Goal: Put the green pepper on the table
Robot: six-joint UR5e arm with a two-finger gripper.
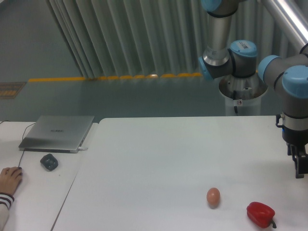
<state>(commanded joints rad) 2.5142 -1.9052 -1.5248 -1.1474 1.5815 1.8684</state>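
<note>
No green pepper shows anywhere in the camera view; it is hidden or out of frame. The large white table [159,163] fills the lower middle and right. My gripper [301,169] hangs at the far right edge, above the table's right side, and the frame border cuts it off. Only one dark finger [300,165] is visible, so the jaw gap and anything held between the fingers cannot be made out.
A red bell pepper [260,214] lies near the table's front right, with a small brown egg [213,196] to its left. On the smaller desk at left sit a closed laptop [57,133] and a mouse [49,161]; a person's hand [9,179] rests there.
</note>
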